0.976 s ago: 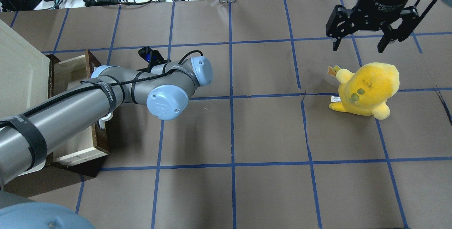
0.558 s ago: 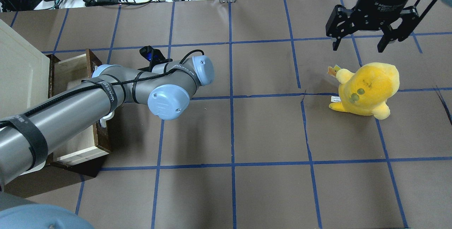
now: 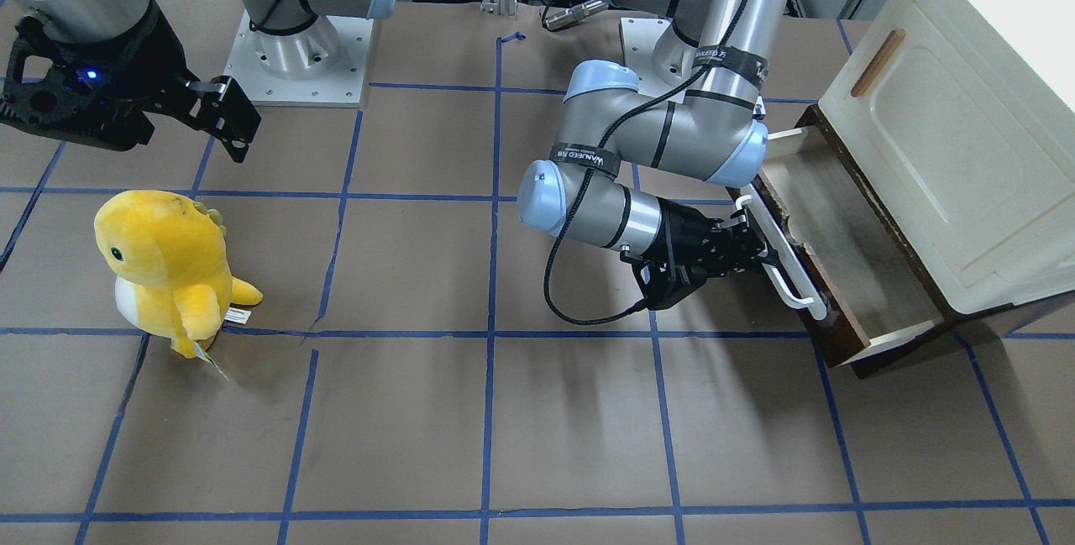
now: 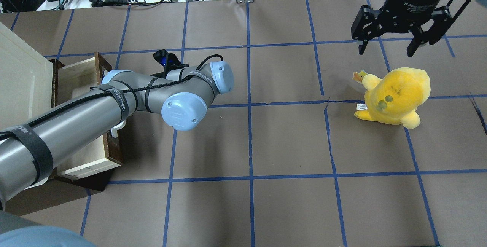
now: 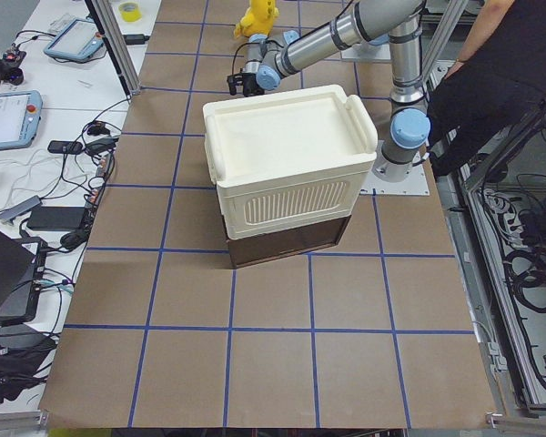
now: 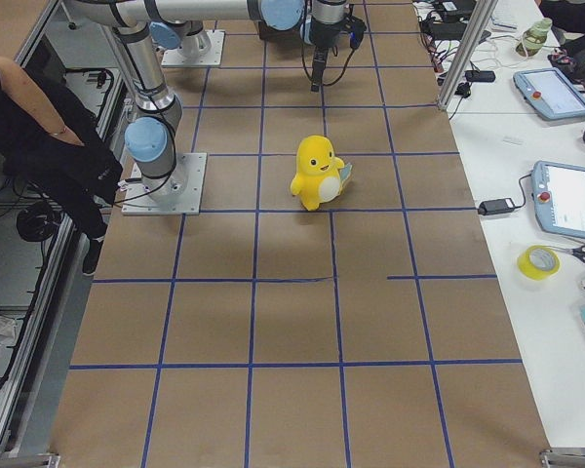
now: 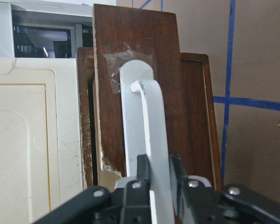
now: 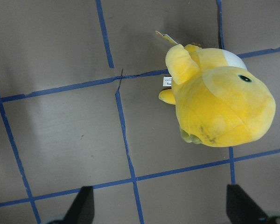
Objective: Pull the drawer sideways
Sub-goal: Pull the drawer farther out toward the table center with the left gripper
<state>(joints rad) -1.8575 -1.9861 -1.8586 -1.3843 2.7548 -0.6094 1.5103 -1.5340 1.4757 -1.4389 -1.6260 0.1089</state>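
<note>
Grips the white handle [image 7: 147,135] w/ the left hand [image 7: 157,175] — fingers [image 7: 142,169] shut on it. Finds the drawer [image 3: 840,226] partly out from under the cream cabinet [image 3: 949,133], at the worktop's [image 3: 420,411] left end. Points its dark front at the worktop's middle; runs long-ways from robot side to far side. Prob. needs a straight pull toward the middle. Holds the right hand [image 4: 385,51] open — far off.

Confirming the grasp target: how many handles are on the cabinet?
2. The white bar handle on the open drawer, clamped by the left end effector; a small wooden handle on the cream door above. Unseen sides may hide more.
</note>
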